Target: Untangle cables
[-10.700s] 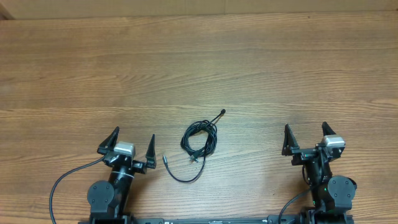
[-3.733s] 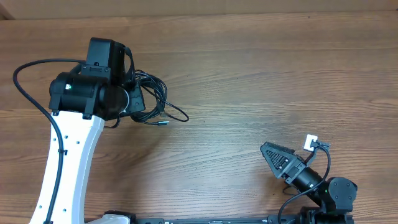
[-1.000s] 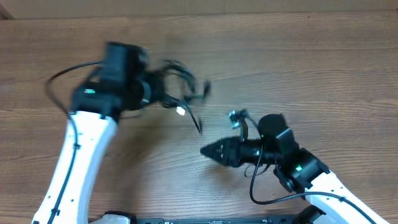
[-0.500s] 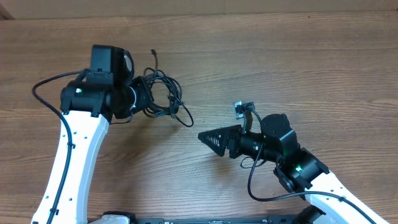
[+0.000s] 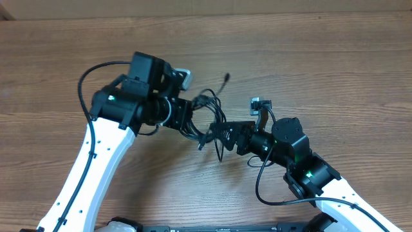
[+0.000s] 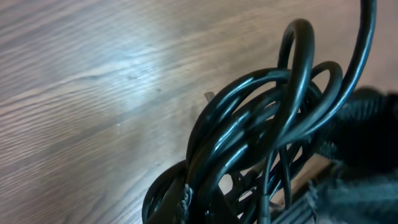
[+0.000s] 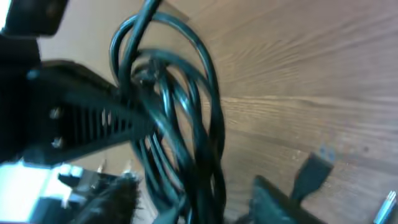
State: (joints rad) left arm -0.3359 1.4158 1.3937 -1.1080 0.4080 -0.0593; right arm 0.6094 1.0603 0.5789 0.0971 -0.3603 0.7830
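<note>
- Overhead: we see left gripper [image 5: 185, 120] clenched on the cables [image 5: 209, 113], the bundle carried rightward, now between both arms.
- Right gripper [image 5: 224, 134] has reached the bundle; we can't tell whether it grips.
- Handover to the right gripper looks next.

Overhead view: fixed above, facing straight down, high enough to show broad tabletop [image 5: 322, 58], left arm [image 5: 96, 161] and right arm [image 5: 335, 193] entering from bottom edge. Left wrist, right wrist views: very close, angled down over wood. All 3 share cable bundle [image 5: 206, 119].
</note>
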